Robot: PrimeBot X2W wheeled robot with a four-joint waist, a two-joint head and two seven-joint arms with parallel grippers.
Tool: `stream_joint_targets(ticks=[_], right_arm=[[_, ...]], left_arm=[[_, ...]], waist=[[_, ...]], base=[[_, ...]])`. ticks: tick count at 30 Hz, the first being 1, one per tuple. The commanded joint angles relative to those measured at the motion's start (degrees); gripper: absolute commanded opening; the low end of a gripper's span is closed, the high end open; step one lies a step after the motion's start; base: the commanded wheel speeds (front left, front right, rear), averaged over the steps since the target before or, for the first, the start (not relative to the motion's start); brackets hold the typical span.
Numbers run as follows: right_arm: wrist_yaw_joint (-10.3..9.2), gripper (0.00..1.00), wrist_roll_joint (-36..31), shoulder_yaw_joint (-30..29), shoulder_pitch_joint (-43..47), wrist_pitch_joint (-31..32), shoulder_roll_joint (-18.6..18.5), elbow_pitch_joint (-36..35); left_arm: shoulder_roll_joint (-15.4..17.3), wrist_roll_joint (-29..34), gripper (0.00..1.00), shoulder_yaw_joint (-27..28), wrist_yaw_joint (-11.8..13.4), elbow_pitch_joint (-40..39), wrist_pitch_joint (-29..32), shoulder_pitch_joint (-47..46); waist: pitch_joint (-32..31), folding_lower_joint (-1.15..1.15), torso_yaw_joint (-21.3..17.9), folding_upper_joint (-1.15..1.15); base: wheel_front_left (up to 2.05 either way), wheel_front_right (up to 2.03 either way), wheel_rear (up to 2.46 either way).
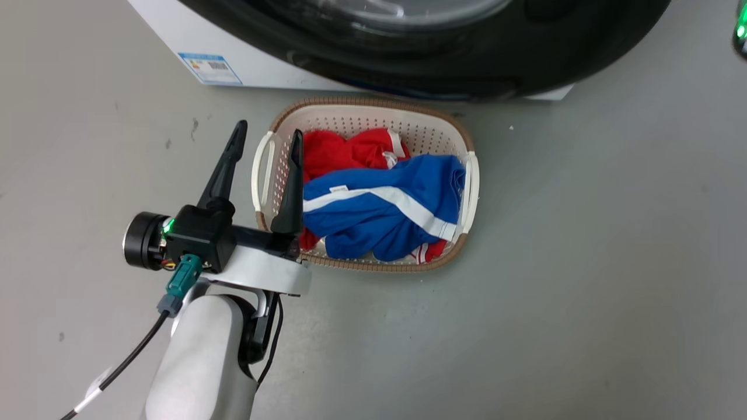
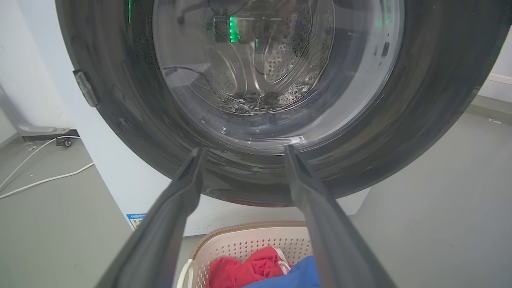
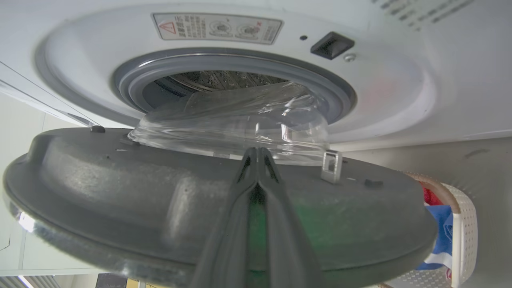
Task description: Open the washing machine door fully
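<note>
The washing machine door [image 1: 467,64] is a glossy black ring across the top of the head view, standing ajar from the white washing machine [image 1: 175,35]. In the right wrist view its grey inner face [image 3: 120,192] is swung away from the front, and the clear glass bowl [image 3: 232,124] is partly out of the grey gasket [image 3: 224,64]. My right gripper [image 3: 256,151] is shut, with its tips lying against that inner face just below the bowl. My left gripper [image 1: 268,131] is open and holds nothing. It points at the door's lower outer rim [image 2: 420,120] from a short way off.
A cream laundry basket [image 1: 362,104] with red and blue clothes [image 1: 379,216] sits on the grey floor just below the door, under my left gripper's right finger. A metal latch [image 3: 331,165] juts from the door's inner face. White cables [image 2: 36,176] lie left of the machine.
</note>
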Motion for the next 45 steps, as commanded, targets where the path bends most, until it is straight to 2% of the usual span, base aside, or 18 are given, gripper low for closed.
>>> stream_joint_targets(ticks=[1,19,27,38,45], right_arm=[[0.03,0.00,0.25,0.38,1.37,0.59,0.60,-0.33],[0.03,0.00,1.68,2.34,22.35,7.86,4.22,-15.11],[0.03,0.00,2.45,3.84,32.30,9.41,8.08,-21.00],[0.03,0.00,1.60,6.99,42.63,9.19,14.06,-27.30],[0.03,0.00,0.75,8.53,46.32,6.70,16.29,-29.97]], left_arm=[[-0.14,-0.02,1.00,0.03,-0.12,0.07,-0.14,0.62],[-0.33,-1.42,1.00,-1.22,-0.99,3.73,-0.14,7.98],[-0.40,-2.15,1.00,-1.49,-0.97,5.52,-0.14,10.70],[-0.43,-3.34,1.00,-2.29,-1.43,7.71,-0.14,13.59],[-0.08,-3.62,1.00,-2.03,-1.16,8.37,-0.13,14.27]], waist=[[-1.19,0.00,-0.34,0.00],[-12.61,0.00,-0.50,0.00],[-17.52,0.00,0.51,0.00],[-22.39,0.00,2.22,0.00],[-24.06,0.00,2.68,0.00]], base=[[0.00,0.00,0.00],[0.00,0.00,0.00],[0.00,0.00,0.00],[0.00,0.00,0.00],[0.00,0.00,0.00]])
